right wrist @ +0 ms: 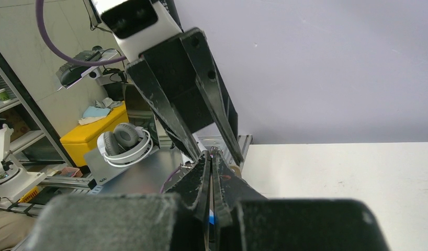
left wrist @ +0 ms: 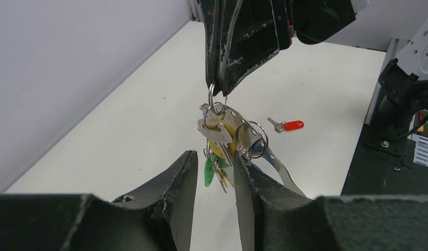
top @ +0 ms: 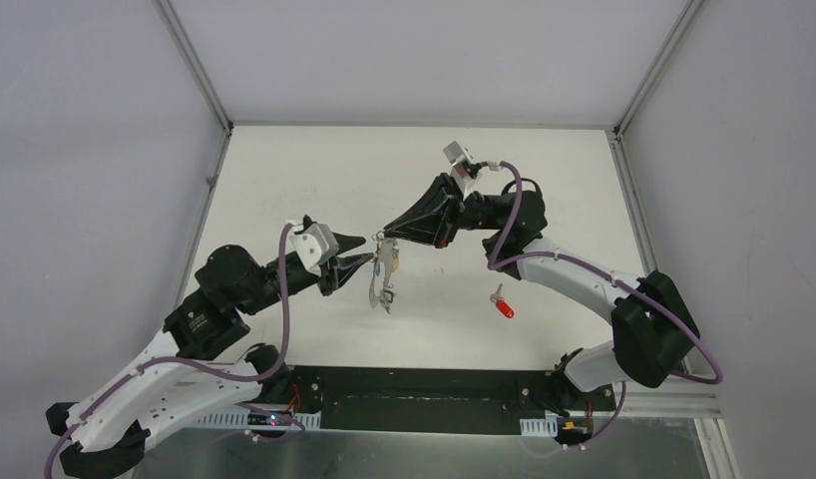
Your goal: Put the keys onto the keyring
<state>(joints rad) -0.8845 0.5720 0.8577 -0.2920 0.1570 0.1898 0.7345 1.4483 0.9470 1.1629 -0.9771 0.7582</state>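
The task was judged to be well advanced but not finished. The keyring [left wrist: 277, 163], a flat grey band, was held clear of the table [left wrist: 123, 120], above its middle. It hung from the right gripper [left wrist: 218, 90], whose fingers were pressed together on a small ring [left wrist: 217, 107] at the top of the bunch. Several keys [left wrist: 219, 152] were seen hanging with the band just below that grip, among them a yellow key [left wrist: 217, 130] and a green key [left wrist: 208, 172]. A split ring [left wrist: 251, 138] was seen looped about the band beside them. These keys were taken to be threaded on already, though the crowding of the bunch meant it could not be confirmed for each one. The left gripper [left wrist: 214, 155] was placed level with the upper part of the bunch, its fingers parted by a narrow gap and closed on nothing. Whether either finger touched the band could not be told. One red key [left wrist: 293, 125] was seen lying flat on the table, well apart from the bunch and on the right arm's side, untouched by either gripper. That key was judged to be what was left: it had yet to be picked up and worked onto the keyring. No other loose key was seen on the table.
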